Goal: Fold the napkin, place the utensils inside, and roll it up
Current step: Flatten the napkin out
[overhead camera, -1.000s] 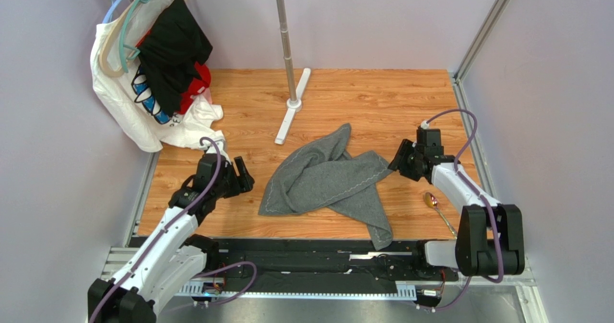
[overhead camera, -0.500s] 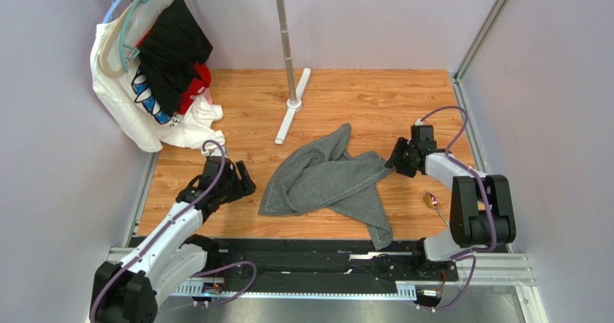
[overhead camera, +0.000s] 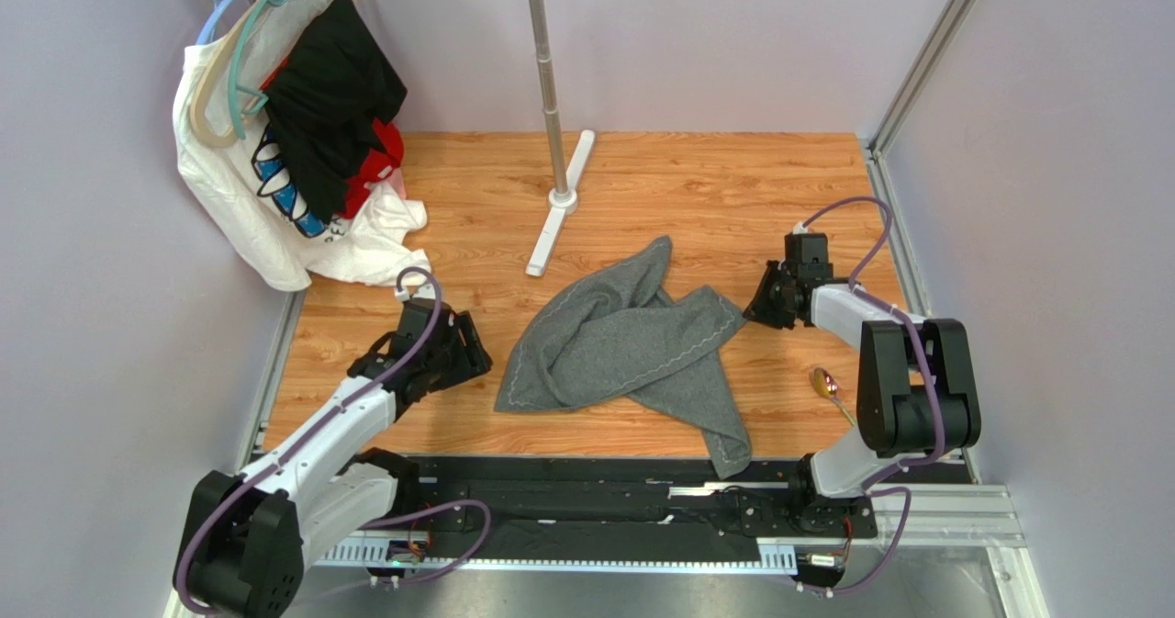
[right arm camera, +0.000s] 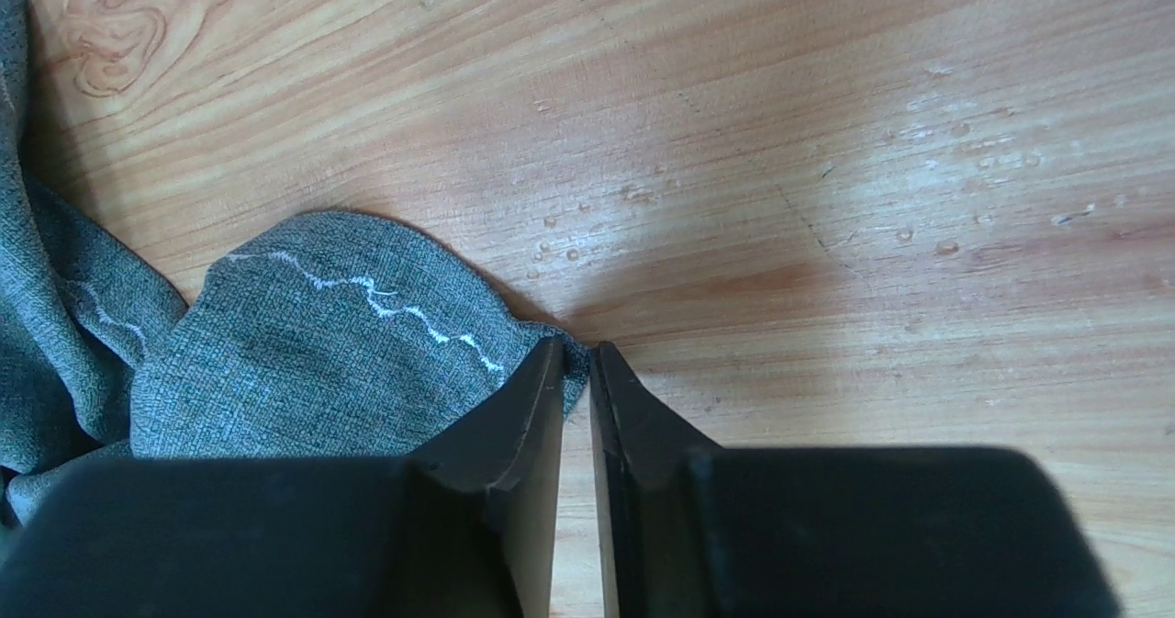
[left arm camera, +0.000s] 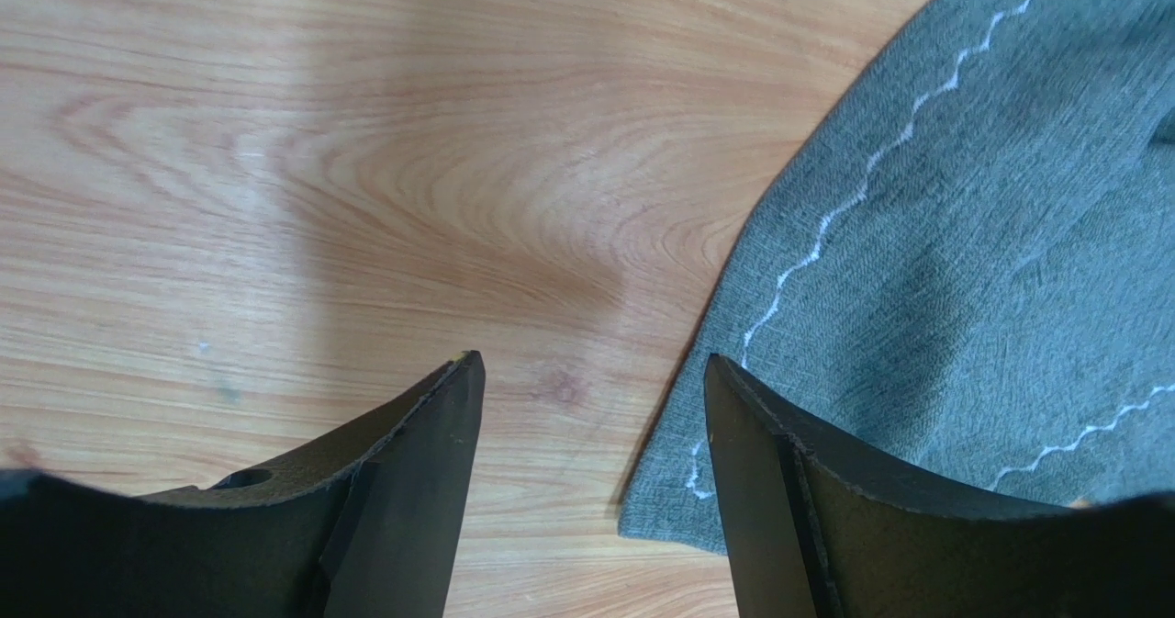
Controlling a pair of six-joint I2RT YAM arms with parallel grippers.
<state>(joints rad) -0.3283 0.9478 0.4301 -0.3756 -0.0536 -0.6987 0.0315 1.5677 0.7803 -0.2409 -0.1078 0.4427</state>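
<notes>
The dark grey napkin [overhead camera: 621,343] lies crumpled in the middle of the wooden table, with a pale stitched line along its edges. My right gripper [overhead camera: 763,304] is at its right corner. In the right wrist view the gripper [right arm camera: 577,359] is almost shut on the tip of that napkin corner [right arm camera: 317,356]. My left gripper [overhead camera: 469,352] is open just left of the napkin's lower left corner. In the left wrist view that corner [left arm camera: 704,501] lies between the spread fingers, close to the right one [left arm camera: 772,508]. A metal spoon [overhead camera: 826,384] lies on the table at the right.
White, black and red clothes on hangers [overhead camera: 304,122] hang at the back left. A metal pole [overhead camera: 546,81] on a white base [overhead camera: 559,219] stands behind the napkin. Metal rails run along the table's left and right edges.
The right arm has folded its elbow up and back, with the gripper staying at the napkin's right corner. The left gripper has edged slightly nearer the napkin's lower left corner.
</notes>
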